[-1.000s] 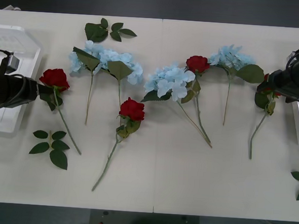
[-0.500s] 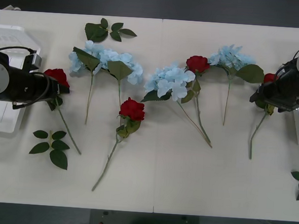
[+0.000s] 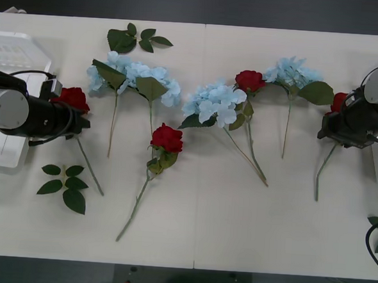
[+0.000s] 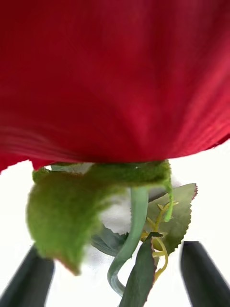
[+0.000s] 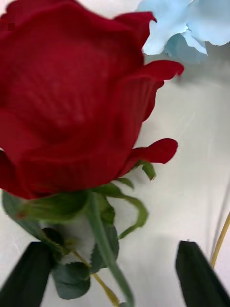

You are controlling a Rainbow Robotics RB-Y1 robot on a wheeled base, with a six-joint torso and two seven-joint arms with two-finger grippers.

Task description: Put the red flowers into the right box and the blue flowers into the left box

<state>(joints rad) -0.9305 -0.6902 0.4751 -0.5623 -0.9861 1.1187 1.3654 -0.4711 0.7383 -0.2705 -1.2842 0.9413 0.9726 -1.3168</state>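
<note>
Left gripper (image 3: 81, 123) straddles, fingers spread, the rose (image 3: 71, 98) near the tabletop's left edge; right gripper (image 3: 324, 129) likewise at the right-edge rose (image 3: 339, 102). Nothing boxed: 4 red flowers, 4 blue flowers (image 3: 215, 103) remain.

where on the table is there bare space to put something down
The near strip of the table is bare, from the loose leaf sprig rightward past the middle rose's stem. The far right stretch beyond the hydrangeas is not free. The middle band of flowers is crowded, and both grippers sit at its ends.
</note>
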